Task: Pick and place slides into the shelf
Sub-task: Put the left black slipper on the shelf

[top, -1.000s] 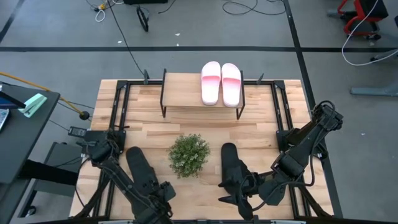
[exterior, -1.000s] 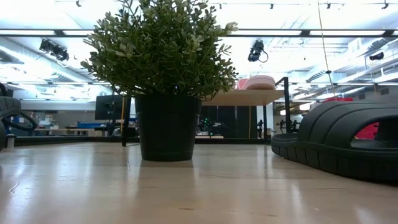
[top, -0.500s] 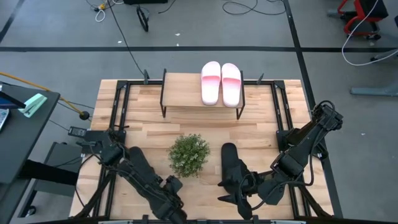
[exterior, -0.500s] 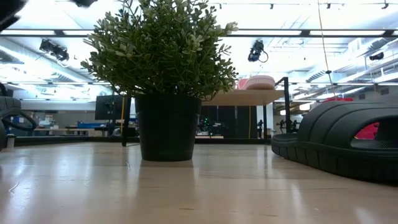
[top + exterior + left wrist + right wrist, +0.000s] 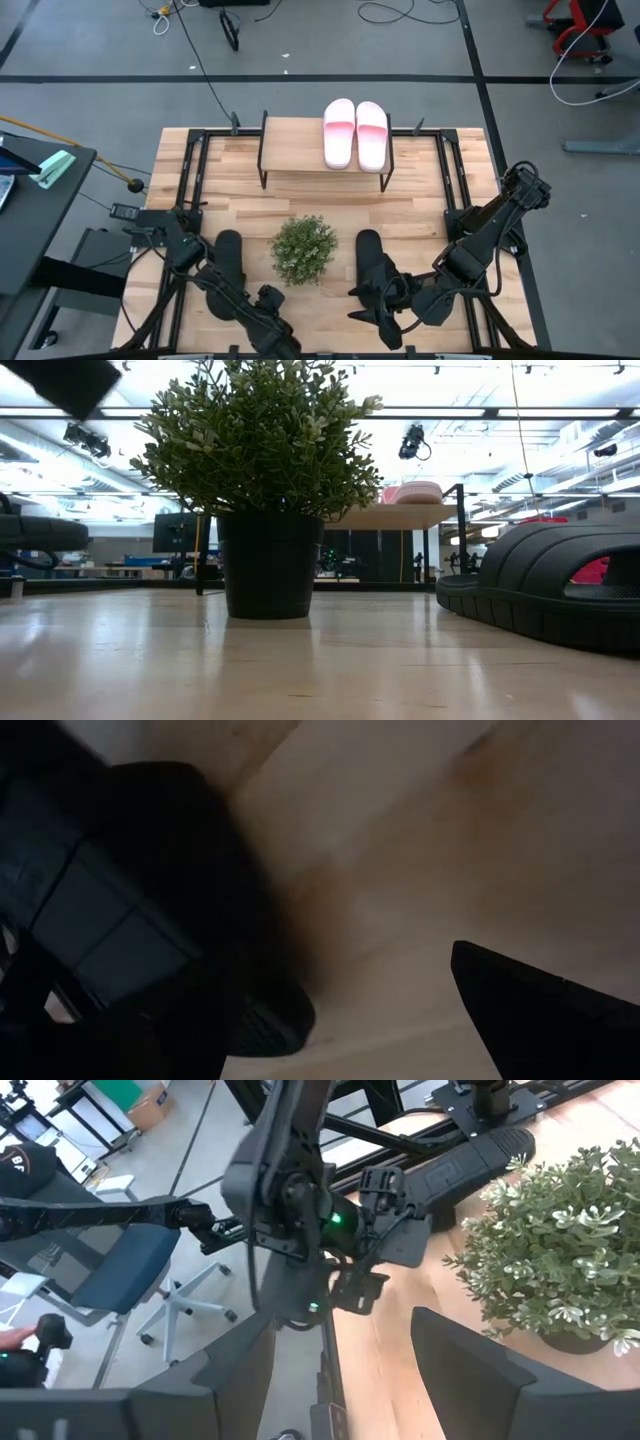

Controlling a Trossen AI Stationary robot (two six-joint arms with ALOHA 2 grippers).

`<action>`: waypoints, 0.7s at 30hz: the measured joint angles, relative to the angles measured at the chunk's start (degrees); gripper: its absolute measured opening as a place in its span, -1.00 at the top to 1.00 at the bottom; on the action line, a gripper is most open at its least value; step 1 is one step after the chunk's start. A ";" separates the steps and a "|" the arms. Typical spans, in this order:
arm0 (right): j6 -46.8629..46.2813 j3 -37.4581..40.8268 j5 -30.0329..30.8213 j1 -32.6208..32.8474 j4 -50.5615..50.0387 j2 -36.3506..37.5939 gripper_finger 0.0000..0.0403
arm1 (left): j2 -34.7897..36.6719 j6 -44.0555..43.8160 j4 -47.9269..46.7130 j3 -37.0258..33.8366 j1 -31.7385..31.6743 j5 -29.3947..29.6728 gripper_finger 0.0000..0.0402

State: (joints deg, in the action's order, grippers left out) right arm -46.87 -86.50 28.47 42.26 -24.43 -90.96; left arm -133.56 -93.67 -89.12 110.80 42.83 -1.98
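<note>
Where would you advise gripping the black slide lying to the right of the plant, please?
Probably the black slide is best taken across its broad strap, coming from above. It lies flat on the table, sole down, and the strap arches clear of the footbed, so one finger could slip under it.

A small bushy green plant in a dark pot point(image 5: 303, 249) stands mid-way across my light-wood tabletop point(image 5: 240, 210).

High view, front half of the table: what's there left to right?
Left black slide → potted plant → right black slide. The left gripper is at the front edge between the left slide and the plant; the right gripper is near the right slide's front end.
</note>
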 joint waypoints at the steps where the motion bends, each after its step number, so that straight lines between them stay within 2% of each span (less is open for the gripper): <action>1: 0.08 0.00 -0.02 -0.15 0.00 0.00 -0.19 | 0.00 -0.05 -0.63 0.75 0.18 0.00 -0.76; 13: 0.85 0.00 -0.02 -0.15 0.00 0.00 -0.19 | 0.39 -1.66 -0.91 5.53 1.36 1.14 -0.74; 21: 1.75 0.00 -0.02 -0.15 0.00 0.00 -0.19 | 0.42 -0.55 -0.91 5.99 2.77 1.24 -0.49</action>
State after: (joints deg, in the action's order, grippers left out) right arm -45.12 -86.50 28.45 42.11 -24.43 -90.96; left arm -133.14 -94.22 -90.04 116.79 45.60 -0.74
